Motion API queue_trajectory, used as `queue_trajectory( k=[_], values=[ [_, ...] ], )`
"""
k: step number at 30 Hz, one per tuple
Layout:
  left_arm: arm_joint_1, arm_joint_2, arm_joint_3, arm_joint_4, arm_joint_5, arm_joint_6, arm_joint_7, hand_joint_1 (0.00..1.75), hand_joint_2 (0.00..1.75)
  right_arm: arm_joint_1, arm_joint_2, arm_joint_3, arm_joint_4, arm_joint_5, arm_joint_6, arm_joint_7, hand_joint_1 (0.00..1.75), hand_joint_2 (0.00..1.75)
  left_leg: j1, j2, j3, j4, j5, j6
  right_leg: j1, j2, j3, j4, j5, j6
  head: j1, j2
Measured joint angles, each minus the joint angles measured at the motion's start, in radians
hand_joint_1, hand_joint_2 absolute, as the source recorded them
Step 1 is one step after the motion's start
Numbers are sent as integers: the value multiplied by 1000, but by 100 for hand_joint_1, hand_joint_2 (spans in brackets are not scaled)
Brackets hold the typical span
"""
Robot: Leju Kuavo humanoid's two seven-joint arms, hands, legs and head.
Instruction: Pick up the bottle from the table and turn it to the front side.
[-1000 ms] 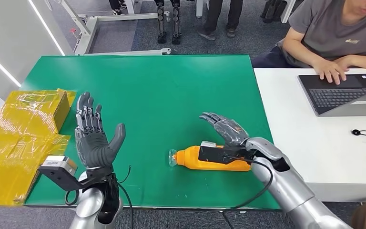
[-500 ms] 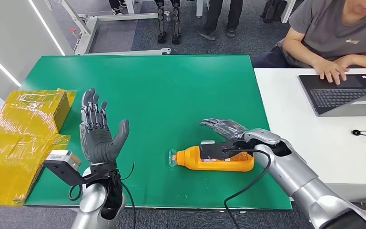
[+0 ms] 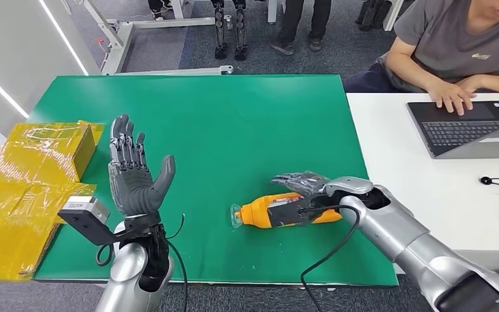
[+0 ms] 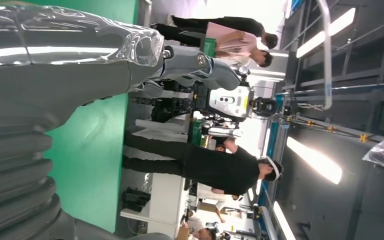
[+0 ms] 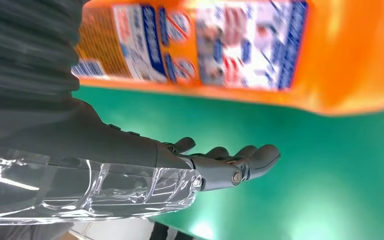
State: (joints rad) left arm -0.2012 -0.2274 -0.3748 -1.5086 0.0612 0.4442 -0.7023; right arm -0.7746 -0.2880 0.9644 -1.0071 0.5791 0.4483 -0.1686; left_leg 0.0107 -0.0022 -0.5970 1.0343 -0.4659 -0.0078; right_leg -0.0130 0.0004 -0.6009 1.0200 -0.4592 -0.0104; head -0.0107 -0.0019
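I judge the pickup barely begun: my right hand (image 3: 304, 184) reaches over the orange bottle (image 3: 284, 212) lying sideways on the green table (image 3: 234, 123), fingers uncurled beside it, grip unclear, while my left hand (image 3: 132, 181) hovers spread.

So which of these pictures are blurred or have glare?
Head view: sharp and evenly lit. Right wrist view: the bottle label is blurred and out of focus, with glare on the orange plastic; the right hand looks sharper. Left wrist view: bright ceiling lights wash out the background behind the left hand.
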Motion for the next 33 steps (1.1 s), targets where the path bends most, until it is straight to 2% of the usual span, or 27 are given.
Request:
queue_trajectory(
  k=[6, 13, 21, 33],
  values=[
    [-12, 0, -3, 12, 8, 9, 0, 0, 175, -28, -37, 56, -7, -38, 51, 15, 0, 175, 0, 0, 0, 0, 0, 0, 0, 0, 0, 0, 0, 0, 0, 0],
    [-20, 0, -3, 20, 14, 14, 0, 0, 175, -58, -58, 114, -11, -43, 52, 42, 0, 175, 0, 0, 0, 0, 0, 0, 0, 0, 0, 0, 0, 0, 0, 0],
    [-25, -1, -3, 29, 16, 8, 0, 0, 175, -66, -84, 159, -10, -1, 6, 103, 0, 175, 0, 0, 0, 0, 0, 0, 0, 0, 0, 0, 0, 0, 0, 0],
    [-9, -3, -3, 30, -6, -20, 0, 0, 175, -4, -110, 181, 11, 11, -94, 118, 0, 175, 0, 0, 0, 0, 0, 0, 0, 0, 0, 0, 0, 0, 0, 0]
  ],
)
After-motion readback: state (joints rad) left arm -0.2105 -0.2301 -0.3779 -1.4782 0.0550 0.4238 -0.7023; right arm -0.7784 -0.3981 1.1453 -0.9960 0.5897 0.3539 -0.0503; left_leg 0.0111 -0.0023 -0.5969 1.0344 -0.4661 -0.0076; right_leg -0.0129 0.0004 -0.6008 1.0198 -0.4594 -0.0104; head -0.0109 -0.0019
